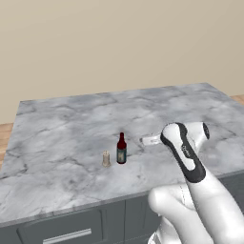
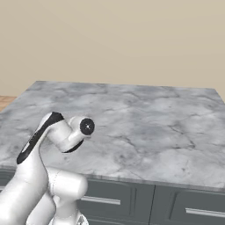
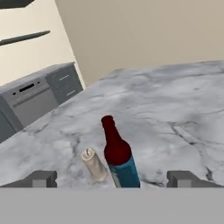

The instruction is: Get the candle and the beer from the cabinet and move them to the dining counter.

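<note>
The beer (image 1: 121,149), a dark reddish-brown bottle with a blue label, stands upright on the dining counter (image 1: 71,124) near its front edge. The short beige candle (image 1: 106,158) stands just left of it, a small gap between them. The hand view has the beer (image 3: 119,157) and candle (image 3: 93,164) close in front of my gripper (image 3: 113,179), which is open with nothing between its fingertips (image 3: 43,178). In the left base view my gripper (image 1: 150,140) hovers a little to the right of the bottle, apart from it. Slate-grey cabinet shelf boards (image 3: 25,38) hang on the far wall.
Dark grey drawers with silver handles (image 2: 189,212) run under the marble top. A grey appliance and drawer unit (image 3: 35,96) stands across the room in the hand view. My arm's elbow (image 2: 70,132) rises over the counter's front edge. A beige wall lies behind.
</note>
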Robot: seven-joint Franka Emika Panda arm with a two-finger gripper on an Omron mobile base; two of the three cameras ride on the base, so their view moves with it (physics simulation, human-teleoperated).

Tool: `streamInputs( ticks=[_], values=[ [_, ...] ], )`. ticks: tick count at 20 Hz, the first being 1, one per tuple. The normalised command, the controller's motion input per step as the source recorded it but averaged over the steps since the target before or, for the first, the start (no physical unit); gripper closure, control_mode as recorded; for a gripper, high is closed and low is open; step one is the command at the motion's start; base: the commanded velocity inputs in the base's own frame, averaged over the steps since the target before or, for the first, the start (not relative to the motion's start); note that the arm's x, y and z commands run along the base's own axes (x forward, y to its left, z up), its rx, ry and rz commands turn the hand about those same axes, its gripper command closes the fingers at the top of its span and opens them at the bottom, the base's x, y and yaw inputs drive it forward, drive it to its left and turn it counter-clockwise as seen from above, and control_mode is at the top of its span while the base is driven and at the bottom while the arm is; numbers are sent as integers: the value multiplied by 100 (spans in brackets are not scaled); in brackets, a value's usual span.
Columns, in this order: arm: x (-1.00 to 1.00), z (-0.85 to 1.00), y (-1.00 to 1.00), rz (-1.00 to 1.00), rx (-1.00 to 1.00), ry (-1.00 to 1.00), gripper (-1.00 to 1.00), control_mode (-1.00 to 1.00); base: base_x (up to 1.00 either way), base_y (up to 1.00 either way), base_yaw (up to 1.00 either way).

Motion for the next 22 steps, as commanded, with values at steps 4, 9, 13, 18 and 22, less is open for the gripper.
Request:
streamInputs(
  ticks=[4, 9, 13, 18, 22],
  values=[
    [-61, 27, -3, -15, -2, 6, -100, -100, 0, 0, 0],
    [-57, 31, -1, -15, -4, 13, -100, -100, 0, 0, 0],
    [-52, 32, -7, -17, 0, 25, -100, -100, 0, 0, 0],
    [-65, 10, -6, -21, -8, 9, -100, -100, 0, 0, 0],
    [-76, -3, -1, -19, -16, -16, -100, -100, 0, 0, 0]
  ],
)
